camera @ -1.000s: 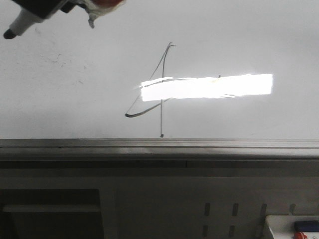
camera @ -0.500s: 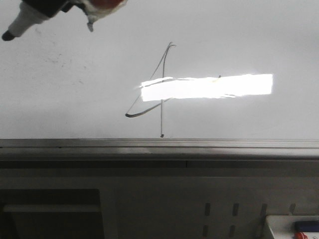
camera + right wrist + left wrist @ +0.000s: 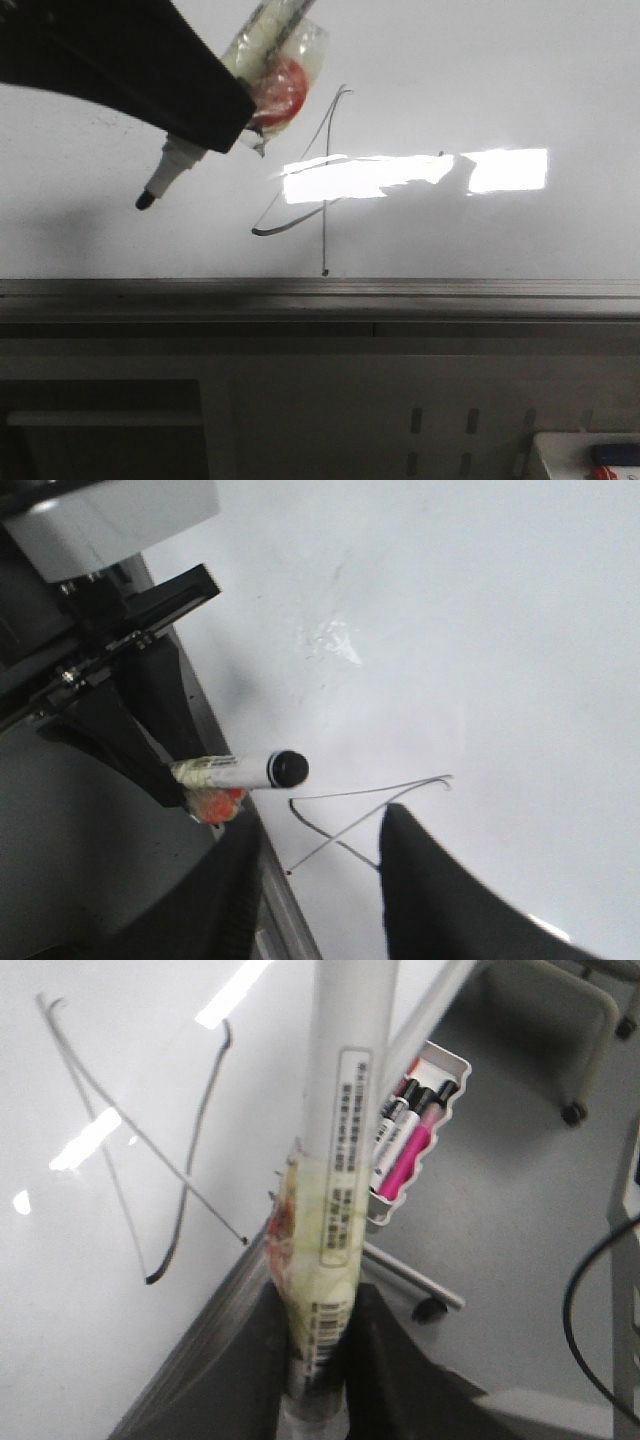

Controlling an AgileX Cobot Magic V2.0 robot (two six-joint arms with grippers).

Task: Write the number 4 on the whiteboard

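Note:
The whiteboard (image 3: 500,80) fills the upper front view, with a grey edge rail (image 3: 400,290) below it. The number 4 (image 3: 323,200) is a thin dark figure partly under a bright glare; it also shows in the left wrist view (image 3: 150,1180) and the right wrist view (image 3: 350,820). My left gripper (image 3: 318,1305) is shut on a white marker (image 3: 350,1080) wrapped in yellowish tape. In the front view the marker's black tip (image 3: 146,200) points down, left of the 4. My right gripper (image 3: 320,880) is open and empty over the 4.
A small white tray (image 3: 425,1130) with black and pink markers hangs past the board's rail; its corner shows in the front view (image 3: 590,455). A bright rectangular glare (image 3: 400,172) lies on the board. A grey cabinet front (image 3: 300,400) is below the rail.
My left gripper with the marker has swung from the top left corner down and right, close to the 4. A shadow now cuts across the glare.

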